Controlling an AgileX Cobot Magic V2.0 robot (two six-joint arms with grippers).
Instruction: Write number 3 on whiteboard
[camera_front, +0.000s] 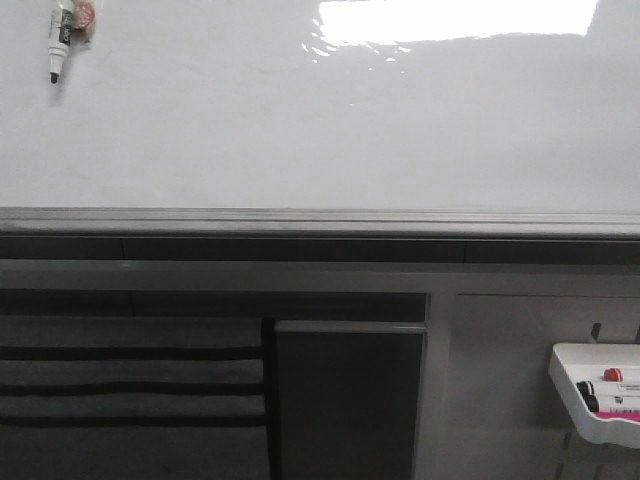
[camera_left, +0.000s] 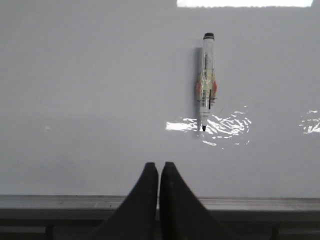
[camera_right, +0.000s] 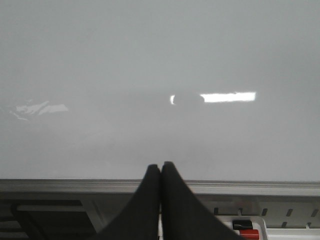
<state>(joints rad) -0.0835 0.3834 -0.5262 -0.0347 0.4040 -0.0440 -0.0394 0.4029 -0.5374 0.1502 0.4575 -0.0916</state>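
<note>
both claws (camera_left: 159, 172) (camera_right: 160, 172) closed (whiteboard (camera_front: 300, 130) blank)

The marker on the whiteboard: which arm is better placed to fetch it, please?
Probably left. The marker hangs on the whiteboard ahead of the shut left gripper; the right wrist view shows none there.

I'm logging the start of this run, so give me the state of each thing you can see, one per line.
whiteboard: blank, no number 3 drawn.
marker: stuck on the board, uncapped, tip down, not held.
left gripper: fingers shut, empty.
right gripper: fingers shut, empty.
marker tray: holds markers, capped.
</note>
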